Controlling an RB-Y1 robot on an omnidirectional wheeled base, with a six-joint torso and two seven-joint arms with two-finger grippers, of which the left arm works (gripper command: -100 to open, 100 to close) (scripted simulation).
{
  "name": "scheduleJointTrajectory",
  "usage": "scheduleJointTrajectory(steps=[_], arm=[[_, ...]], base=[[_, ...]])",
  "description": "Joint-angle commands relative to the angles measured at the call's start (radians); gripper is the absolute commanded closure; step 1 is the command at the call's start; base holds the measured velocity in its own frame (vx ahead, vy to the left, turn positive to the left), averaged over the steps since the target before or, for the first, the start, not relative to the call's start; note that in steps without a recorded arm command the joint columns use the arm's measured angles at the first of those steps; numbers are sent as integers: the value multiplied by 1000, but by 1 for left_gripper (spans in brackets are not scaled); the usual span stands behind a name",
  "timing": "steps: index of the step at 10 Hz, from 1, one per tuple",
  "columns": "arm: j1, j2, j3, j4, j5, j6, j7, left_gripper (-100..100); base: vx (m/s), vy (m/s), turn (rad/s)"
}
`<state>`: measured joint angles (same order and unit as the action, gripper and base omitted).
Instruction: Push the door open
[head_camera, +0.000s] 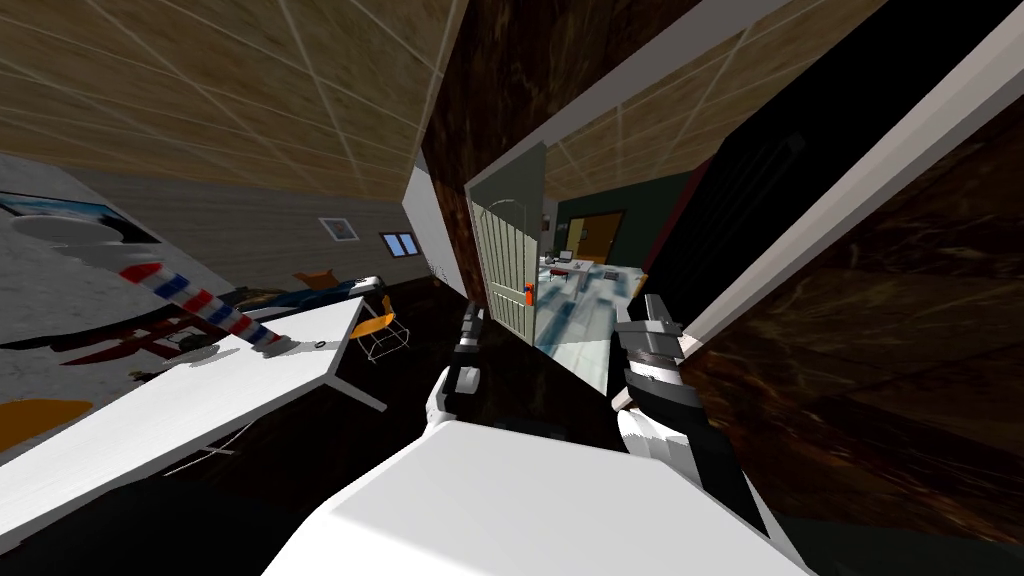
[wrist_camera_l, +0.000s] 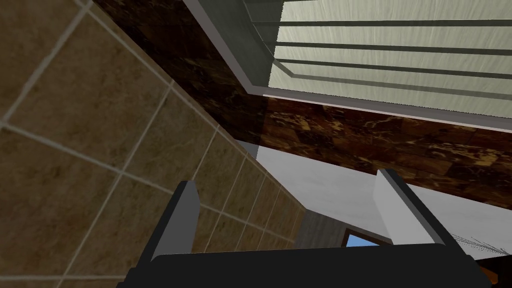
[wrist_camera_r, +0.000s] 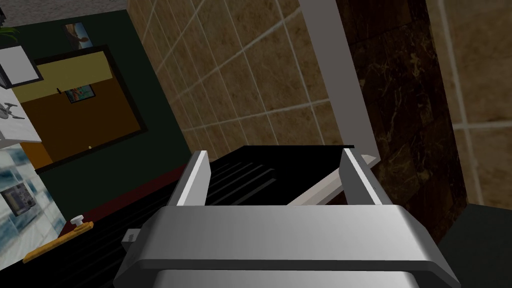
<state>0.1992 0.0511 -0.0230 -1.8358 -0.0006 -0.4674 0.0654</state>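
Pale panelled door (head_camera: 508, 262) with an orange handle (head_camera: 528, 293) stands partly open, with the left gripper (wrist_camera_l: 295, 212) and right gripper (wrist_camera_r: 277, 175) raised near it, fingers spread wide, holding nothing.

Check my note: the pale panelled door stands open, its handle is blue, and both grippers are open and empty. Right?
No: the handle is orange-red, not blue, as the head view shows. The rest holds: the pale panelled door stands open, and the left gripper and right gripper are open and empty.
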Motion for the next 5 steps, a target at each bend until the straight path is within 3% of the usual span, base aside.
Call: scheduleJointTrajectory(steps=[1, 3, 4, 5], arm=[[-27, 4, -5, 48, 1, -3, 1, -100], [-67, 9, -16, 111, 3, -3, 3, -100], [-67, 9, -16, 117, 3, -3, 3, -100], [-88, 12, -21, 151, 4, -4, 4, -100]], base=[[36, 27, -49], [67, 47, -78], [69, 38, -29], [59, 31, -45]])
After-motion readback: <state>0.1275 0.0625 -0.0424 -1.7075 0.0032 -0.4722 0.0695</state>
